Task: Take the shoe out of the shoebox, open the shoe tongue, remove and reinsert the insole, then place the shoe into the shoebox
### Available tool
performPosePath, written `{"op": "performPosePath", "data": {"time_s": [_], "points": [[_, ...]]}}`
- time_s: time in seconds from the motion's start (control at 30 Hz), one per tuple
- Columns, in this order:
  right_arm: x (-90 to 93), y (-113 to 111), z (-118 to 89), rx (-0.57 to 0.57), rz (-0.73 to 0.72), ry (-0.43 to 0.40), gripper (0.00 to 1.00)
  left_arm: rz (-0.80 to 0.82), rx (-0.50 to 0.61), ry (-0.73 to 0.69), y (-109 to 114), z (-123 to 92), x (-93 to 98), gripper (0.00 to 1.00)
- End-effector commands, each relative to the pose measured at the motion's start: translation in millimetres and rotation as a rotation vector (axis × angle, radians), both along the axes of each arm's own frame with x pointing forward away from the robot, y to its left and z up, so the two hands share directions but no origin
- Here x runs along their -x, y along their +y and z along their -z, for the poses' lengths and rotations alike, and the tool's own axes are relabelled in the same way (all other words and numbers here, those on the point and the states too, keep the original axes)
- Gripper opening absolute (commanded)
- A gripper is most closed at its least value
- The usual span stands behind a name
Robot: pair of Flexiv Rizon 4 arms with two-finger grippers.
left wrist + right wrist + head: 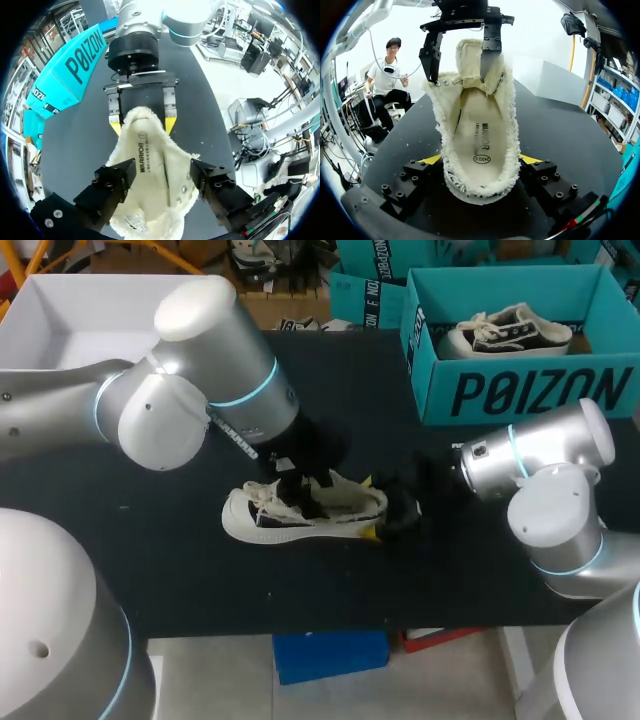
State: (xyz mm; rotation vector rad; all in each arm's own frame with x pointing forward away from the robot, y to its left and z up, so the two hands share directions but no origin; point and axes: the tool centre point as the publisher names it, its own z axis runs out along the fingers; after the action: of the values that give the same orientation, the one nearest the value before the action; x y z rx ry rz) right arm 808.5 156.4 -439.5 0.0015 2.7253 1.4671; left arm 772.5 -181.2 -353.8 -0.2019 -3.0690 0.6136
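Observation:
A cream low shoe [300, 510] lies on the black table [150, 540], toe to the left, its mouth spread wide with the printed insole [480, 135] showing inside. My right gripper [481, 160] has a yellow tip pressed against each side of the heel, so it is shut on the shoe [150, 165]. My left gripper [162, 182] hovers open over the laced throat. In the right wrist view one of its black fingers [431, 55] hangs outside the shoe's side and the other dips in beside the tongue [470, 60].
A teal shoebox [520, 390] stands at the back right with a second, cream and black shoe [510, 332] in it. A white open box [60, 320] sits at the back left. My two arms meet over the table's middle.

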Motion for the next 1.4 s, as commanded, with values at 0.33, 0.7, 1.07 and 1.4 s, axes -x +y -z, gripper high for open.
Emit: {"op": "performPosePath", "data": {"time_s": [0.33, 0.7, 1.07, 1.4], "points": [[-1.1, 1, 4, 0.001, 0.001, 0.001, 0.00, 0.099, -0.093, 0.265, -10, -40, -18.3, 0.00], [-1.1, 1, 4, 0.001, 0.001, 0.001, 0.00, 0.115, -0.224, 0.335, -4, -30, 1.0, 0.00], [-1.1, 1, 4, 0.001, 0.001, 0.001, 0.00, 0.081, -0.249, 0.353, -1, -22, 7.2, 0.00], [-1.1, 1, 4, 0.001, 0.001, 0.001, 0.00, 0.081, -0.252, 0.357, 2, -9, 9.5, 0.00]]}}
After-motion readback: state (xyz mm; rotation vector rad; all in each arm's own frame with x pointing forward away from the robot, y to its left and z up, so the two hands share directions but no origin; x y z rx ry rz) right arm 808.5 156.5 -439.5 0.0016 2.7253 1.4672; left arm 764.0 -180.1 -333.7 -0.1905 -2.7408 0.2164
